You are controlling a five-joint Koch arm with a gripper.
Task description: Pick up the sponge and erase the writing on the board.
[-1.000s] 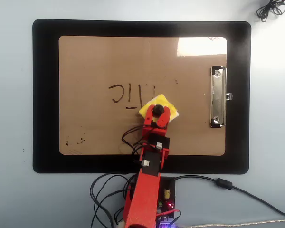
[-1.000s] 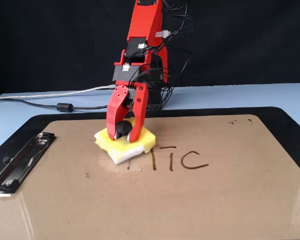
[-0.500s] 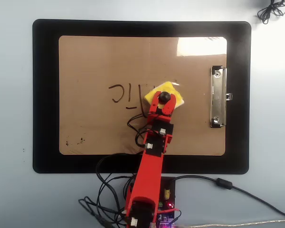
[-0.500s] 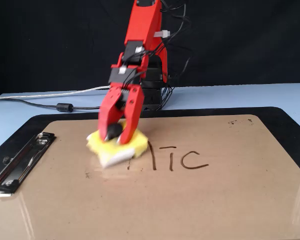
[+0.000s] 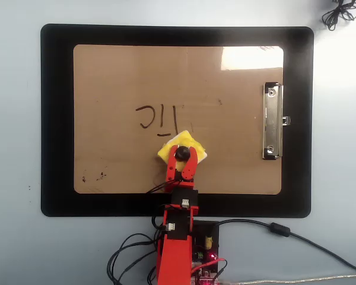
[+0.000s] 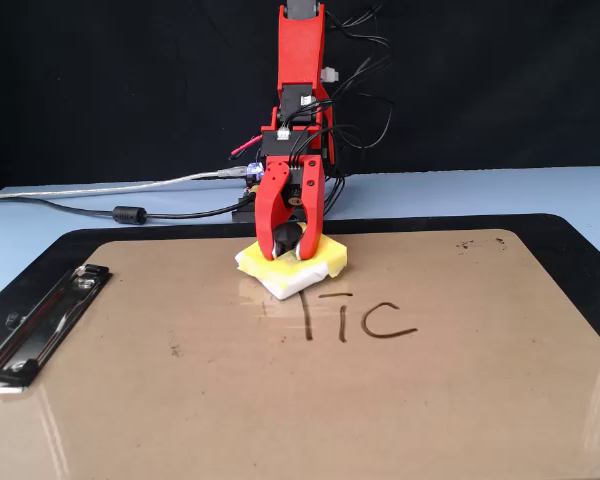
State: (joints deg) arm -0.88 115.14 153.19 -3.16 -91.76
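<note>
The board looks like smooth tan hardboard with a glossy sheen that reflects light, and its clip is bright polished metal. Between the red, matt plastic fingers sits the black knob of the sponge, whose yellow body looks soft and porous with a white edge. The mat under the board is matt black.
</note>
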